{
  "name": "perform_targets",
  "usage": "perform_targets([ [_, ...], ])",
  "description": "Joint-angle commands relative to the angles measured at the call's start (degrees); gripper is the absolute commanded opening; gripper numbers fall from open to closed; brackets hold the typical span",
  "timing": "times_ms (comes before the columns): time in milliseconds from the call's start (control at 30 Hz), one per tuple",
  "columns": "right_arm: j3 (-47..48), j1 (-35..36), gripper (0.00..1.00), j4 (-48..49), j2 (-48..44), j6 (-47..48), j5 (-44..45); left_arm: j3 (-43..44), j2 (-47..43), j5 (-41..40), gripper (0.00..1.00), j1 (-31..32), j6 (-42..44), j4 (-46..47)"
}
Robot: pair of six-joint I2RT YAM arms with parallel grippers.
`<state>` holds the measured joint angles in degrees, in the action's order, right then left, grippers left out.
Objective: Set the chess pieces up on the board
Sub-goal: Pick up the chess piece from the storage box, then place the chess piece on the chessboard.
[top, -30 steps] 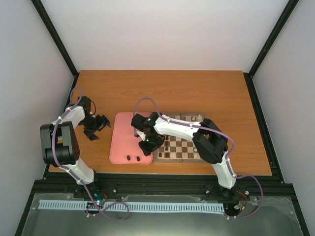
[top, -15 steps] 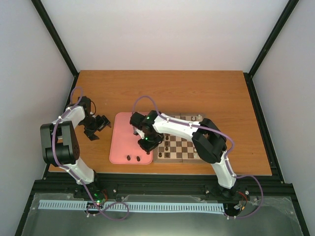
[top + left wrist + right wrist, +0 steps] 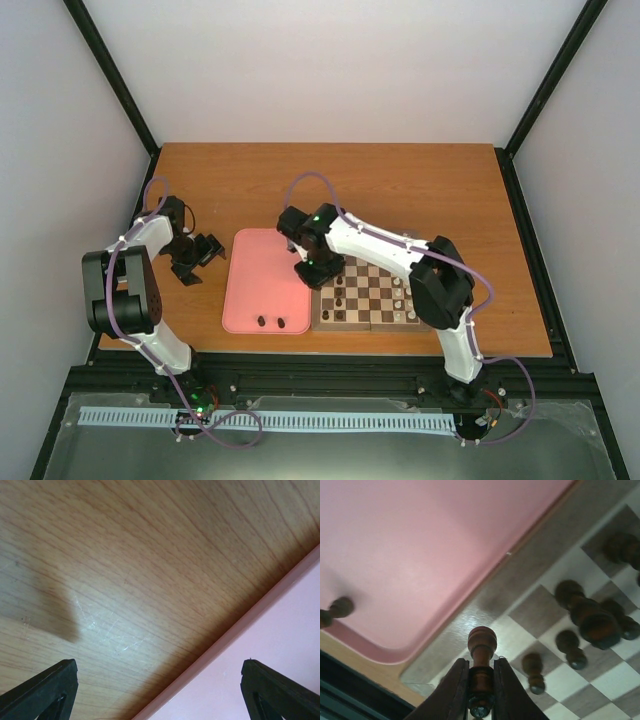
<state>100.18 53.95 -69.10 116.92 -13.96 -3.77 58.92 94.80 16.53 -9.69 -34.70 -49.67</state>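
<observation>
My right gripper (image 3: 316, 268) is shut on a dark brown chess piece (image 3: 481, 650), a pawn held by its upper part between the fingers (image 3: 456, 690), above the left border of the chessboard (image 3: 520, 582). Several dark pieces (image 3: 590, 620) stand on the board's squares nearby. Two more dark pieces (image 3: 270, 322) lie near the front edge of the pink tray (image 3: 258, 280); one shows in the right wrist view (image 3: 337, 609). The board (image 3: 368, 322) lies right of the tray. My left gripper (image 3: 200, 252) is open and empty over the table, just left of the tray's edge (image 3: 240, 630).
The wooden table (image 3: 420, 190) stretches behind the board and tray. Black frame rails (image 3: 530, 260) run along the table's sides. The table's front edge (image 3: 350, 655) lies close to the tray.
My right gripper has moved from the tray's right part toward the back and right, over the board's left border, carrying the pawn. The left arm has not moved.
</observation>
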Motion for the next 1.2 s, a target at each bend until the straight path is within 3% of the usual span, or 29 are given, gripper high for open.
perform_targets([
  [0,-3.03,-1.94,0.03,-1.08,-2.69,0.69,2.58,1.64,0.68,0.74,1.0,-0.14,0.71,0.63],
  [433,-5.96,-5.83,0.04,3.27,-2.56,2.65,2.83,2.26,0.97,0.52,1.0,-0.13,0.68,0.36],
  [1167,-1.94,-6.67,0.05,2.88,0.82,3.94,1.26,2.43,1.52,0.69,1.0,-0.13,0.89,0.45],
])
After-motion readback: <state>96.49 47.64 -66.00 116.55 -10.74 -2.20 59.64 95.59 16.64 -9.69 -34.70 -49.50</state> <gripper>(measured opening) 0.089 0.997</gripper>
